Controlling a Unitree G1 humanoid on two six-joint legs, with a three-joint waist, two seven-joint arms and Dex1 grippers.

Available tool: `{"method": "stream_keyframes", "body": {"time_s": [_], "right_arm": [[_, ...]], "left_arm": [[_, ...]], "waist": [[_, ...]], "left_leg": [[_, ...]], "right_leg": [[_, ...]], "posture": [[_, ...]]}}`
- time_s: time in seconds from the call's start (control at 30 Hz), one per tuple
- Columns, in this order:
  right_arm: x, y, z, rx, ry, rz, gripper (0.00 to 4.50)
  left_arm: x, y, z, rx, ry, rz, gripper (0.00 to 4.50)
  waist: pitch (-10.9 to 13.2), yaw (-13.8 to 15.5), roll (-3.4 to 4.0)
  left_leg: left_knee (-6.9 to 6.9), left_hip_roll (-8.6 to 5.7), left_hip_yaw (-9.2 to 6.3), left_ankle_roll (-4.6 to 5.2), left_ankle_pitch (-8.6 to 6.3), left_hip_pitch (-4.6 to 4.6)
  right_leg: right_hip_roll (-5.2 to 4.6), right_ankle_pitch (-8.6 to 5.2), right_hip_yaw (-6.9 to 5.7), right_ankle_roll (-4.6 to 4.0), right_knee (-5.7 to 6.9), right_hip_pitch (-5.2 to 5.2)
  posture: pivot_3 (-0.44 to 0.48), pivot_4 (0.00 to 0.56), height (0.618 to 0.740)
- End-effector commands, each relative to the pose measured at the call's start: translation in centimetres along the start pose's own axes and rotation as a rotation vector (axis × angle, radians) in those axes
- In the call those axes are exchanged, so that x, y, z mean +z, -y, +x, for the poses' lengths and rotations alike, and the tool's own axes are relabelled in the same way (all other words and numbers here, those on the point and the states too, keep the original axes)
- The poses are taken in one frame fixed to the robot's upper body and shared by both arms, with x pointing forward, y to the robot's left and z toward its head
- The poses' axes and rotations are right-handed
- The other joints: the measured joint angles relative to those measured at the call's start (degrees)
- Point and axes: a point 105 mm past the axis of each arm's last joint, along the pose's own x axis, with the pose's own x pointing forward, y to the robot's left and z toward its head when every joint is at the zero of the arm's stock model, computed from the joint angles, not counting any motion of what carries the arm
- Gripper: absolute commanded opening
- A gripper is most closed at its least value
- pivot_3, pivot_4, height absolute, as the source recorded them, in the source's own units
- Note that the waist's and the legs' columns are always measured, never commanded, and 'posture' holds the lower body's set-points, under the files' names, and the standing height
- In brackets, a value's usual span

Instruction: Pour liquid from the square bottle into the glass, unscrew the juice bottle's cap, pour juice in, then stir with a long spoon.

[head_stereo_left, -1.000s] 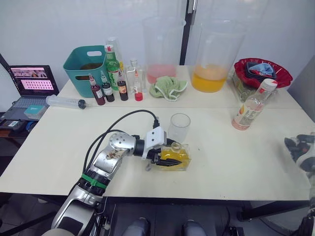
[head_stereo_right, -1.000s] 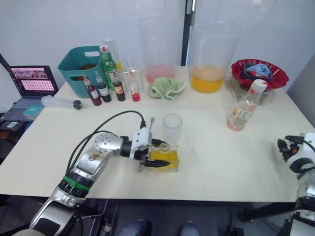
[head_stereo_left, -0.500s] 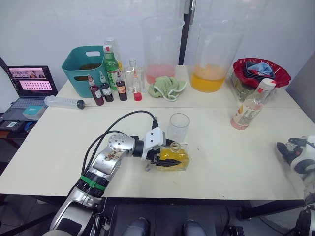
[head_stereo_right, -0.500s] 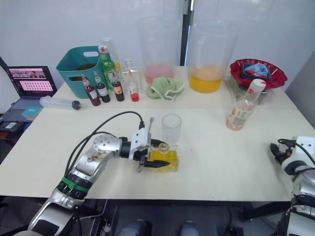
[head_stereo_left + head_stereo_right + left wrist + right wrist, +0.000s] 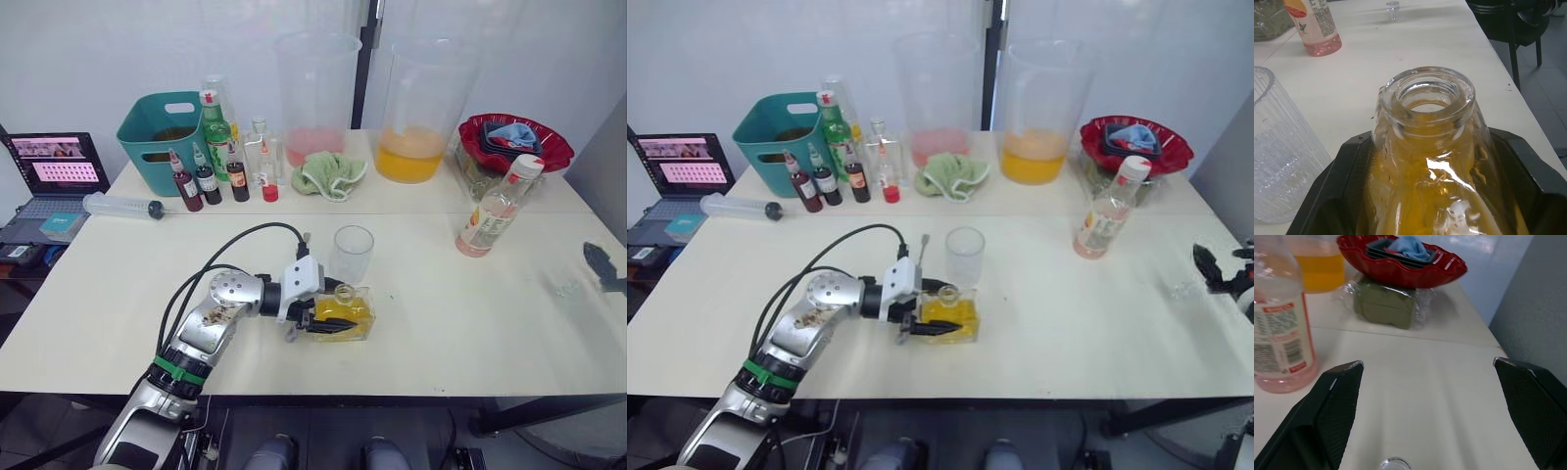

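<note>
While my left gripper [image 5: 328, 323] keeps its fingers clamped on the square bottle [image 5: 345, 313], unmoved on the surface [image 5: 460, 313] beside the glass [image 5: 352, 255], the right gripper [image 5: 1430, 426] has risen, fingers wide and empty; pouring hasn't begun.

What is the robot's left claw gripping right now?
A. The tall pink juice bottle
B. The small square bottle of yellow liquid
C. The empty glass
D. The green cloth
B: the left claw is closed around the square bottle of yellow liquid, standing on the table beside the glass; the juice bottle stands far off, untouched.
</note>
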Motion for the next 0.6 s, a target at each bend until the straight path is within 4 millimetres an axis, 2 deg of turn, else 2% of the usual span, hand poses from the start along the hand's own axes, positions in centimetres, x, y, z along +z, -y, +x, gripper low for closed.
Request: {"method": "stream_keyframes", "body": {"time_s": [0.03, 0.17, 0.3, 0.47, 0.6], "right_arm": [[3.2, -4.2, -1.4, 0.29, 0.021, -0.015, 4.5], [4.6, -10.1, -3.7, 0.587, -0.017, 0.021, 4.5], [5.4, -14.6, -5.2, 0.803, -0.072, 0.05, 4.5], [6.3, -18.1, -5.3, 0.961, -0.103, 0.058, 4.5], [6.6, -20.3, -5.3, 1.059, -0.105, 0.044, 4.5]], "left_arm": [[0.7, -0.4, -0.9, 0.02, 0.022, 0.007, 2.81], [2.7, -0.2, -1.1, 0.018, 0.124, 0.025, 2.81], [4.1, 0.2, -1.8, 0.019, 0.149, 0.04, 2.81], [4.6, 0.5, -3.1, 0.036, 0.109, 0.059, 2.81], [5.2, 0.3, -5.5, 0.097, 0.077, 0.054, 2.81]], "waist": [[-0.01, -0.03, 0.02], [-0.01, -0.18, 0.11], [0.01, 0.29, 0.09], [0.02, 0.47, 0.07], [0.04, 0.42, 0.06]], "left_leg": [[0.0, 0.01, 0.0, 0.02, -0.01, -0.01], [-0.01, 0.01, 0.02, 0.04, -0.03, -0.03], [0.03, 0.01, 0.0, 0.03, -0.02, -0.1], [0.06, 0.01, 0.0, 0.03, -0.02, -0.12], [0.03, 0.04, 0.01, 0.03, -0.02, -0.18]], "right_leg": [[0.01, 0.0, 0.0, 0.0, -0.01, -0.01], [0.01, -0.01, 0.05, 0.02, -0.03, -0.04], [0.01, -0.03, 0.07, 0.05, -0.1, -0.07], [0.01, -0.03, 0.06, 0.05, -0.16, -0.06], [0.01, -0.03, 0.04, 0.05, -0.19, -0.13]], "posture": [[0.0, 0.15, 0.74], [0.0, 0.15, 0.74], [0.0, 0.15, 0.74], [0.0, 0.15, 0.74], [0.0, 0.15, 0.74]]}}
